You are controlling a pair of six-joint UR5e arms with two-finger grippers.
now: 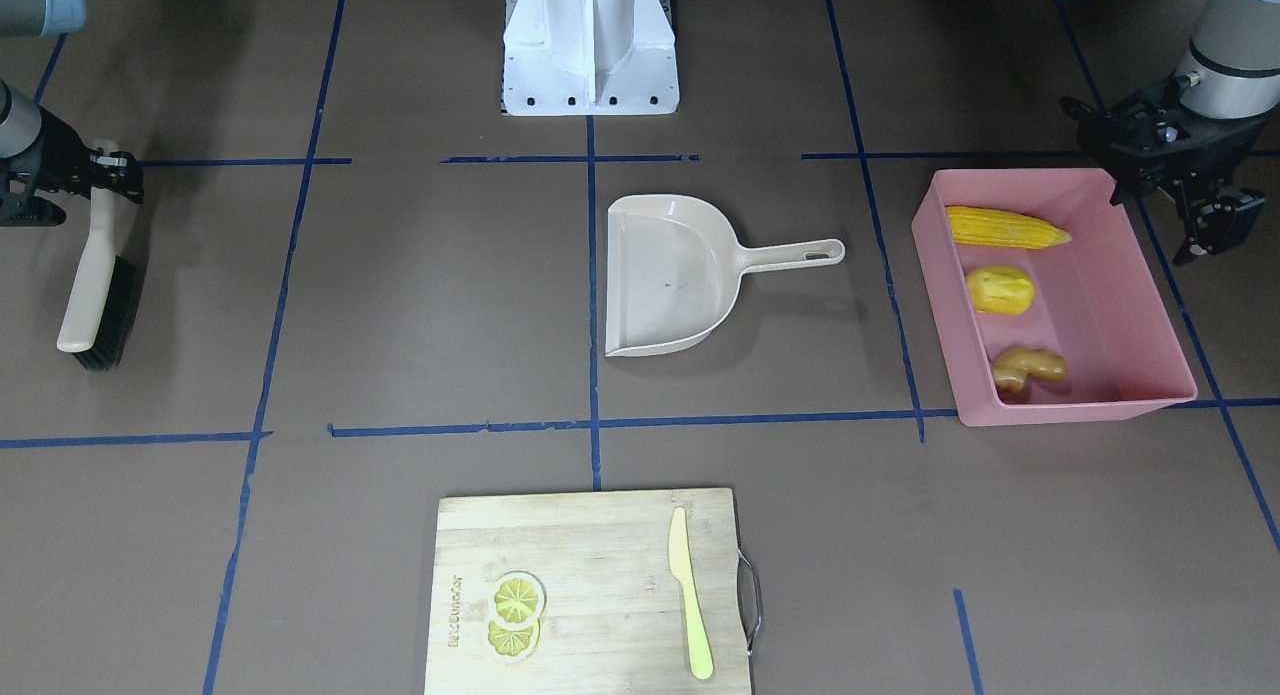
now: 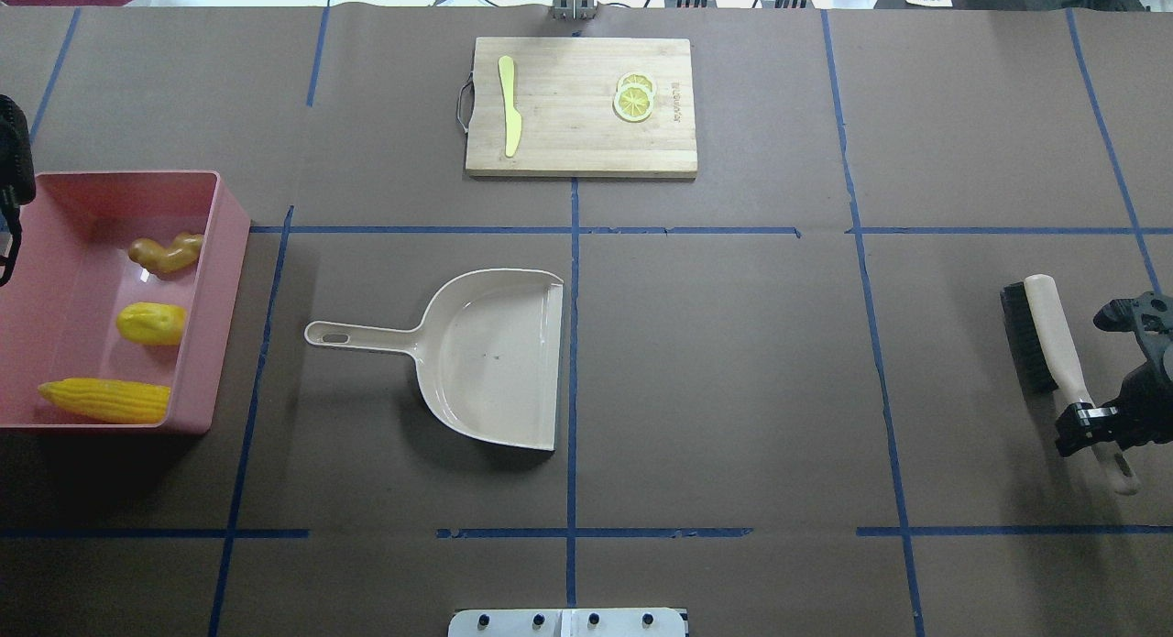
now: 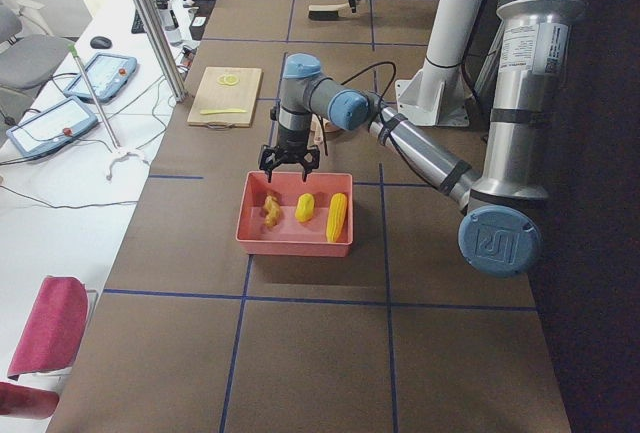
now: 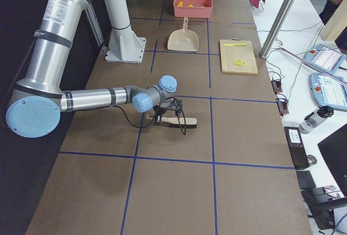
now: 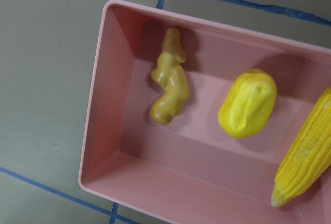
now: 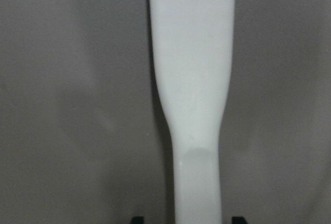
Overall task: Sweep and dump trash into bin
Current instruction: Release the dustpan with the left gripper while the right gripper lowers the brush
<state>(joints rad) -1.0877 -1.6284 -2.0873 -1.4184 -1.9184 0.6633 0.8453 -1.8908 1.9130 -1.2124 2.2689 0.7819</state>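
The trash lies inside the pink bin: a yellow corn cob, a rounded yellow lumpy piece and a tan ginger root. The left wrist view looks straight down on the ginger root, the lumpy piece and the corn cob. My left gripper hangs open and empty over the bin's edge farthest from the dustpan. A beige brush lies on the table. My right gripper straddles its handle, open, with small gaps on both sides.
An empty beige dustpan lies mid-table, its handle pointing toward the bin. A wooden cutting board at the far edge carries a pale knife and lemon slices. The white robot base stands at the near edge.
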